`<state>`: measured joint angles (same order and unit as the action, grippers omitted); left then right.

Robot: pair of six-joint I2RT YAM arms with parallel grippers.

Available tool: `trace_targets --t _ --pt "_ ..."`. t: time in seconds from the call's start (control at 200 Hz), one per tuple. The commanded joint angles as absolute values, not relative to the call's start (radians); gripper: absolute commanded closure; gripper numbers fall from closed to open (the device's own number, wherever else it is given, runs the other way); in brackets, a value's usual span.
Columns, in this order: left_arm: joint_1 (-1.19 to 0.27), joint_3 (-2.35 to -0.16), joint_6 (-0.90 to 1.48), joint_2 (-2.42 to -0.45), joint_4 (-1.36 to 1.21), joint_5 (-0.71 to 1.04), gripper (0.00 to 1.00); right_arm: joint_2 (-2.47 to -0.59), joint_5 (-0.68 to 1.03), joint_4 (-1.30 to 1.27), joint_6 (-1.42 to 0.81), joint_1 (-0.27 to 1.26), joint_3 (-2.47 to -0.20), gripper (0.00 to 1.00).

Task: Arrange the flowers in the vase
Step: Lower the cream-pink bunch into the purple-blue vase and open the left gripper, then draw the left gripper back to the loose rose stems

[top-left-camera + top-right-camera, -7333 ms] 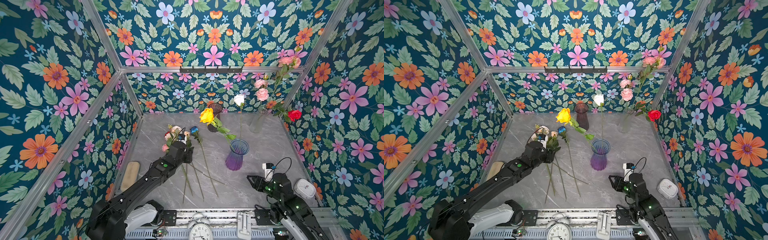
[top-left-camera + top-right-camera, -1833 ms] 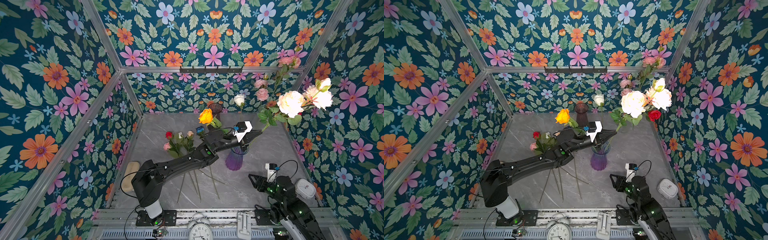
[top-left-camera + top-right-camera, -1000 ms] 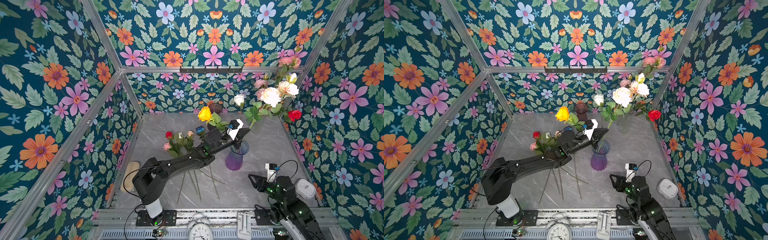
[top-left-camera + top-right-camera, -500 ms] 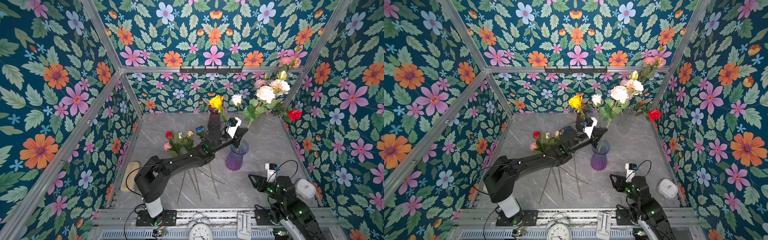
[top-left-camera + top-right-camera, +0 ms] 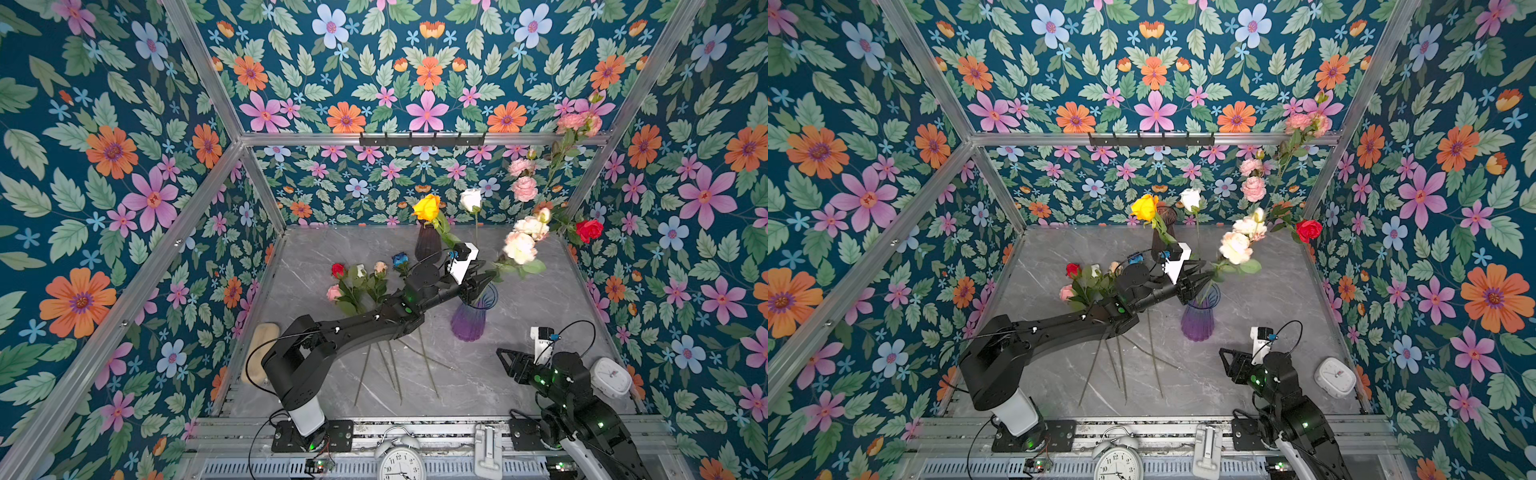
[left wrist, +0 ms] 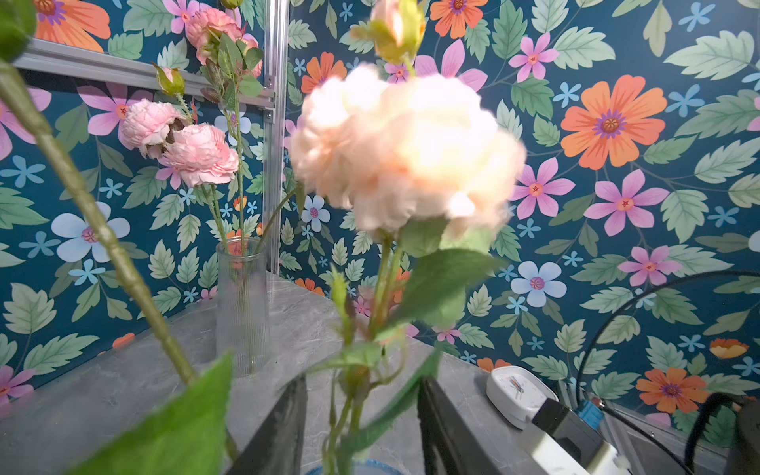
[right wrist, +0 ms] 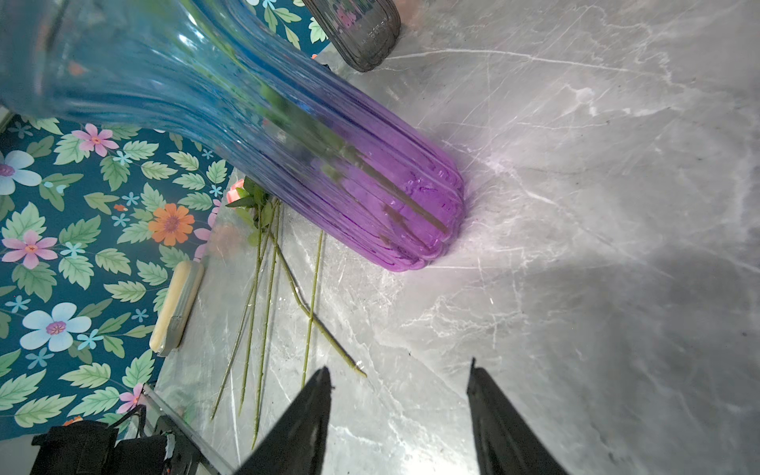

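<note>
Your left gripper (image 5: 484, 280) hangs over the mouth of the purple vase (image 5: 468, 320) at mid-table. Its jaws stand apart on either side of the peach flower (image 5: 519, 248) and do not pinch it. That flower's stem (image 7: 370, 172) reaches down inside the vase, and the bloom leans right. Loose flowers (image 5: 357, 282) lie on the table left of the vase. Your right gripper (image 5: 505, 361) sits at the near right, jaws wide, holding nothing.
</note>
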<state>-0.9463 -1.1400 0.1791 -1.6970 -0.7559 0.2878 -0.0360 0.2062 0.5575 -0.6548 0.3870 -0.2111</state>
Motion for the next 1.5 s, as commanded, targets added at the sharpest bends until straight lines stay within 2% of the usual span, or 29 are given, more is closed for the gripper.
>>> trace_targets --t 0.0,0.345,0.51,0.75,0.885,1.21,1.336,1.431,1.491 --pt "-0.946 -1.135 0.172 -1.680 -0.794 0.292 0.54 -0.034 0.206 0.542 -0.656 0.388 -0.205 0.45" --pt "-0.950 -1.142 0.247 -1.630 -0.810 0.302 0.60 -0.033 0.204 0.543 -0.658 0.387 -0.207 0.45" --pt "-0.957 -1.149 0.282 -1.582 -0.819 0.312 0.60 -0.034 0.201 0.543 -0.658 0.388 -0.207 0.45" --pt "-0.956 -1.111 0.396 -1.502 -1.008 0.464 0.57 -0.035 0.200 0.545 -0.660 0.387 -0.206 0.45" --pt "-0.957 -1.057 0.396 -1.429 -1.011 0.503 0.56 -0.035 0.198 0.545 -0.660 0.387 -0.206 0.44" --pt "-0.956 -0.762 0.269 -1.089 -0.638 0.251 0.61 -0.038 0.200 0.542 -0.658 0.388 -0.206 0.44" --pt "-0.949 -0.702 0.270 -0.971 -0.393 0.056 0.59 -0.044 0.199 0.537 -0.657 0.388 -0.206 0.44" --pt "-0.913 -0.673 0.294 -0.916 -0.232 -0.058 0.58 -0.055 0.198 0.533 -0.656 0.388 -0.207 0.44" --pt "-0.853 -0.642 0.336 -0.900 -0.170 -0.072 0.57 -0.062 0.197 0.531 -0.656 0.388 -0.207 0.44"
